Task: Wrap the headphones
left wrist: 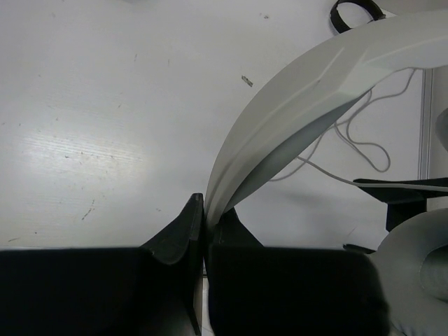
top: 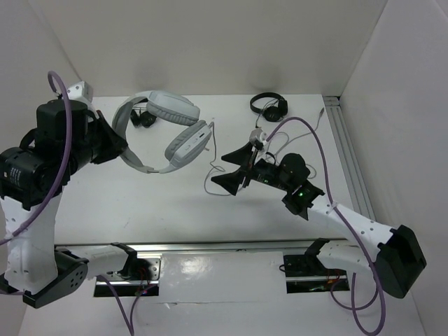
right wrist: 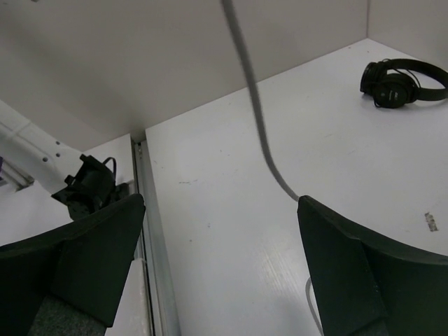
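"Holding anything, the left gripper [top: 120, 148]?"

"Yes. Its fingers are pinched nearly together on the headband [left wrist: 315, 77] of the headphones [top: 171, 129], which hang in the air over the far left part of the table [top: 140, 203]. The lower earcup [top: 189, 142] dangles toward the middle."

"And the right gripper [top: 234, 171]?"

"Spread wide, with nothing in it. It sits just beside the cable [top: 210, 178], which drops from that earcup and loops loosely on the table. In the right wrist view a pale strand crosses between the spread fingers (I cannot tell whether it touches either one)."

"How will the set handle?"

"My guess is that the headband is stiff and springy, so the pinch there is sound, though the smooth plastic could slip or swing, since the earcups put the weight well out from the grip. The cable looks light, thin and limp. It should bend wherever it is led, but it will also slide through a loose hold and may snag."

"So where should the right one take hold?"

"On the cable near the earcup, I'd say, closing fully. The small black headphones [top: 269, 106] at the back are well apart."
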You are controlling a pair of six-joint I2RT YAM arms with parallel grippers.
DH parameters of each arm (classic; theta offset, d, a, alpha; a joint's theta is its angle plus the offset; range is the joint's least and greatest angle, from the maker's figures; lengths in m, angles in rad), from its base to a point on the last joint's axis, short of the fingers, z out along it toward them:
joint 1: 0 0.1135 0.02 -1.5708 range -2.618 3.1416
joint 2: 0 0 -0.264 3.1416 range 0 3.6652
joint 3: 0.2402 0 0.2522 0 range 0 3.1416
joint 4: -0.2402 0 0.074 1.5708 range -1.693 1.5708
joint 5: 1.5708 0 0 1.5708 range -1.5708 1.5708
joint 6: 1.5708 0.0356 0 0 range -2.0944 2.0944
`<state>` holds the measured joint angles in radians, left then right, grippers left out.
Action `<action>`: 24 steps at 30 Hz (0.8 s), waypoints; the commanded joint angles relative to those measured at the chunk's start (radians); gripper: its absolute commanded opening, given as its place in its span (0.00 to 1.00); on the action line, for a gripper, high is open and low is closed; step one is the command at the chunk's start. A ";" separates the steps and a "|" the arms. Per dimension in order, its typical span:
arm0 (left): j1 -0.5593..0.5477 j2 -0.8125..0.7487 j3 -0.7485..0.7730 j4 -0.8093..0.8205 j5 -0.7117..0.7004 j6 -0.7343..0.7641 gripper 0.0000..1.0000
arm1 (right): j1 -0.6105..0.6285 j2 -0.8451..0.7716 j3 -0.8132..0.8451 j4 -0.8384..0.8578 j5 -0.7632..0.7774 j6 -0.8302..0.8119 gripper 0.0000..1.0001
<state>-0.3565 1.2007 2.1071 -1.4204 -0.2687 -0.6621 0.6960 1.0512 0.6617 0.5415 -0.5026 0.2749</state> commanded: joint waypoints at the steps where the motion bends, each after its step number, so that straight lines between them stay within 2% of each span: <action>1: 0.004 -0.038 0.013 0.106 0.054 -0.048 0.00 | 0.007 0.044 0.018 0.110 0.059 -0.031 0.96; 7: 0.004 -0.049 -0.009 0.106 0.054 -0.066 0.00 | 0.007 0.185 0.085 0.184 0.072 -0.040 0.95; 16: 0.004 -0.049 0.011 0.106 0.075 -0.109 0.00 | 0.007 0.386 0.107 0.362 0.084 -0.013 0.86; 17: 0.004 -0.049 0.011 0.106 0.075 -0.110 0.00 | 0.007 0.401 0.119 0.376 0.075 -0.013 0.73; 20: 0.004 -0.049 0.021 0.106 0.054 -0.129 0.00 | 0.007 0.454 0.128 0.405 0.055 -0.003 0.57; 22: 0.004 -0.049 0.021 0.106 0.027 -0.139 0.00 | 0.007 0.484 0.128 0.420 0.042 0.006 0.40; 23: 0.004 -0.049 0.021 0.106 0.026 -0.139 0.00 | 0.007 0.484 0.128 0.429 0.042 0.006 0.12; 24: 0.004 -0.049 0.021 0.115 0.013 -0.149 0.00 | 0.007 0.493 0.116 0.430 0.065 0.020 0.00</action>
<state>-0.3565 1.1675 2.0880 -1.4204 -0.2398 -0.7406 0.6979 1.5330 0.7464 0.8528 -0.4416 0.2779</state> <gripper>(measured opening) 0.111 0.090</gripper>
